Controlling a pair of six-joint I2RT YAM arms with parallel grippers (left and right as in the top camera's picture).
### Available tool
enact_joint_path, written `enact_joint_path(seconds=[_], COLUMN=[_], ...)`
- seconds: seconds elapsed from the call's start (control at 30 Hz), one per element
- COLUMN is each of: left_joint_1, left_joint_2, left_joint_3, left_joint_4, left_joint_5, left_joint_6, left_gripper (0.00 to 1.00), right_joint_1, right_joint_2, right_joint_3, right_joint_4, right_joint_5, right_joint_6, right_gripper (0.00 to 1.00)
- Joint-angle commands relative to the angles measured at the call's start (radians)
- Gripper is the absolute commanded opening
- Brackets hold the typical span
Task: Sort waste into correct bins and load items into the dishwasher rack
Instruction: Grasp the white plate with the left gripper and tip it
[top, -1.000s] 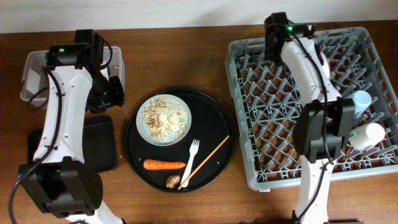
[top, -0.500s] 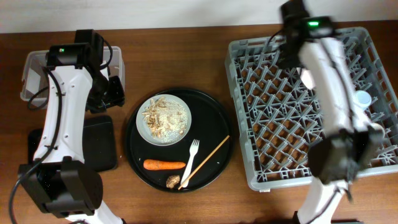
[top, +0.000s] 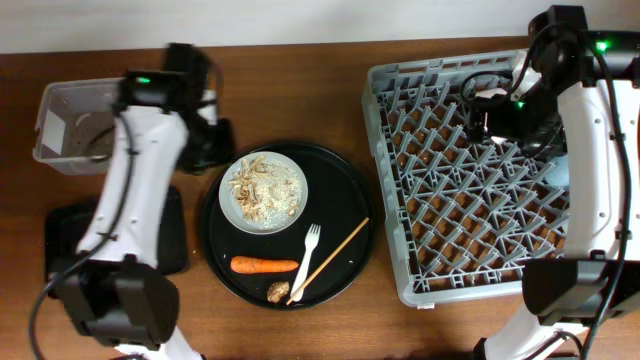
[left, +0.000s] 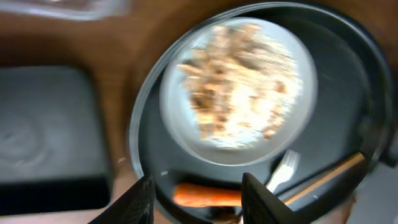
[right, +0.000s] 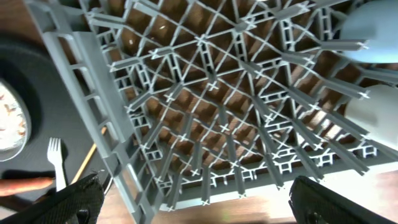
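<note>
Orange carrot (top: 265, 265) lies left-right on round tray (top: 335, 185), tip rightward; chopsticks (top: 330, 258) diagonal; left jaws, right jaws spread, empty

Overhead sharp, even soft light, faint shadows. Left wrist motion-blurred, plate (left: 171, 115) smeared. Right wrist slightly soft.

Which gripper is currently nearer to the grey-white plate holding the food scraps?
Left. The left gripper hovers by the plate's upper-left rim, above the round black tray's edge; the right gripper is far off, over the dishwasher rack's upper part.
</note>
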Motion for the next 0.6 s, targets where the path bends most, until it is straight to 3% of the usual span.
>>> enact_joint_path(seconds=[0.0, 0.13, 0.37, 0.57], left_joint_1=[-0.13, -0.248, -0.311, -0.362], left_joint_2=[-0.027, -0.026, -0.026, -0.026], left_joint_3=[-0.077, -0.226, -0.47, -0.542], left_joint_4=[0.047, 0.105, 0.27, 0.369], left_joint_5=[0.005, -0.061, -0.096, -0.097], left_joint_6=[-0.009, -0.008, -0.008, 0.018], left_gripper=[0.51, 0.53, 0.53, 0.53], right_joint_1=[0.003, 0.002, 0.003, 0.003], right_joint_2=[-0.004, -0.004, -0.004, -0.004], right_joint_3=[-0.008, -0.01, -0.01, -0.01], right_joint_4=[-0.006, -0.006, -0.006, -0.006], right_joint_5=[-0.035, -0.035, -0.035, -0.035], right_joint_6=[-0.015, -0.015, -0.014, -0.014], right_gripper=[0.98, 0.98, 0.98, 0.98])
